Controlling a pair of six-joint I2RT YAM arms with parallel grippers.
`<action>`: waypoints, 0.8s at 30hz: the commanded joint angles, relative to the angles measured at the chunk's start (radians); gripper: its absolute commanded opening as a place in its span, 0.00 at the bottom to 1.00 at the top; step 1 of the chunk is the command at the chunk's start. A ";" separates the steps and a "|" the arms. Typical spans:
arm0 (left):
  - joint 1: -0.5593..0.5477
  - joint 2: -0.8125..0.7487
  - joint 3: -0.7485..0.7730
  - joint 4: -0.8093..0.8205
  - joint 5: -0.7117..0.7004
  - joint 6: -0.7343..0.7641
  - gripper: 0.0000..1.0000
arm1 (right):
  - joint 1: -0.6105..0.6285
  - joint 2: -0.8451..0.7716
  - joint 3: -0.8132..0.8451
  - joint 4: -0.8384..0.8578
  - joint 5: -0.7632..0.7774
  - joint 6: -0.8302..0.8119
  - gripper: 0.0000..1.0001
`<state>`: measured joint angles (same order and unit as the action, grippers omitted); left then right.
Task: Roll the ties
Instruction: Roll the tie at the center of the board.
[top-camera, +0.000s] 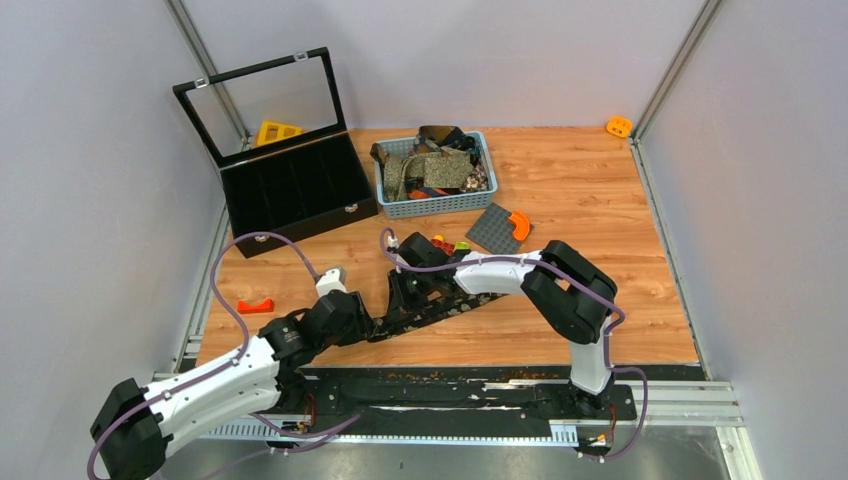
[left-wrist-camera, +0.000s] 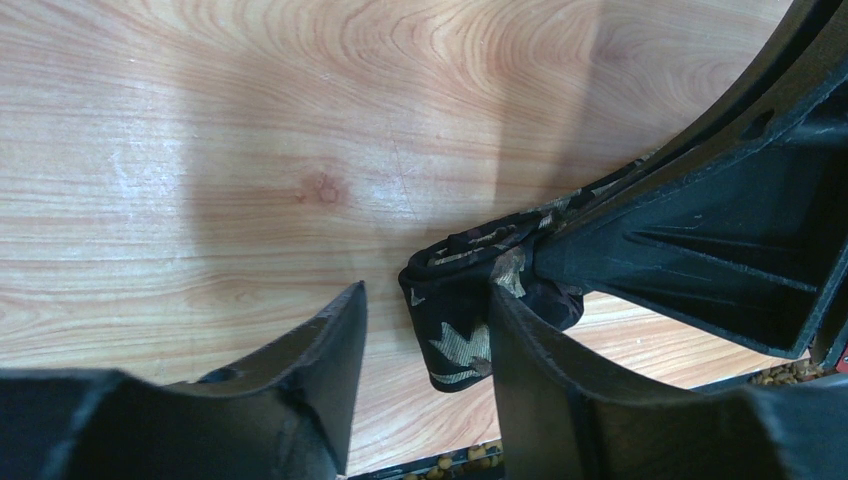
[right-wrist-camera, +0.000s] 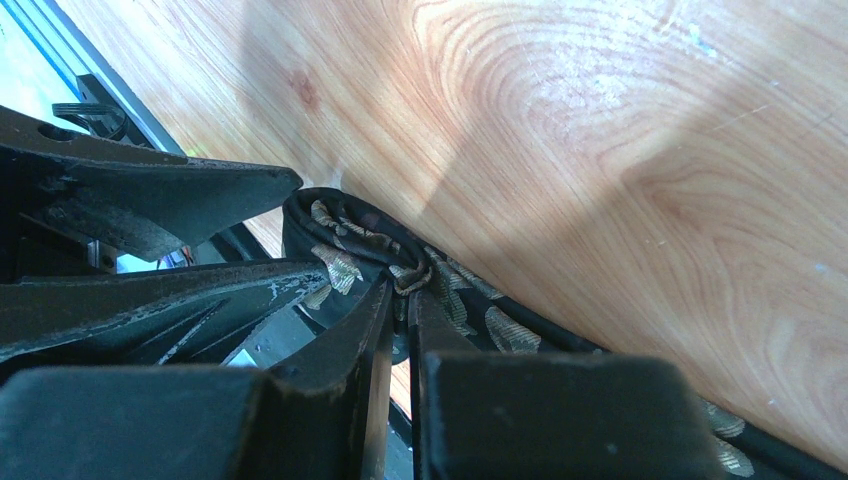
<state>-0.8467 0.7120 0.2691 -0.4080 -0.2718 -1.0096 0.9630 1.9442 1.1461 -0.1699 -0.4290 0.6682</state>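
Jaws of my right gripper (right-wrist-camera: 403, 290) are pinched tight on the rolled end of the black tie (right-wrist-camera: 335, 225). Jaws of my left gripper (left-wrist-camera: 425, 295) stand apart around that end. The tie lies well on my side of the blue basket (top-camera: 436, 208).

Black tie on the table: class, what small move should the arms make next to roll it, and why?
Probably close the left gripper on the coiled end of the black tie. Its fingers stand open on either side of that small coil, while the right gripper is pinched shut on the fabric at the coil. A second grip would likely steady the roll for turning.
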 joint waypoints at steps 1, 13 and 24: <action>-0.003 -0.035 0.011 -0.041 -0.006 -0.028 0.57 | 0.008 0.046 -0.033 -0.019 0.055 -0.030 0.00; -0.003 -0.018 -0.063 0.054 0.031 -0.060 0.52 | 0.008 0.055 -0.043 -0.001 0.056 -0.022 0.00; -0.003 0.096 -0.036 0.151 0.055 -0.014 0.11 | 0.008 0.040 -0.041 -0.023 0.053 -0.049 0.04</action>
<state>-0.8467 0.7502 0.2260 -0.2859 -0.2310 -1.0473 0.9588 1.9469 1.1320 -0.1375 -0.4397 0.6685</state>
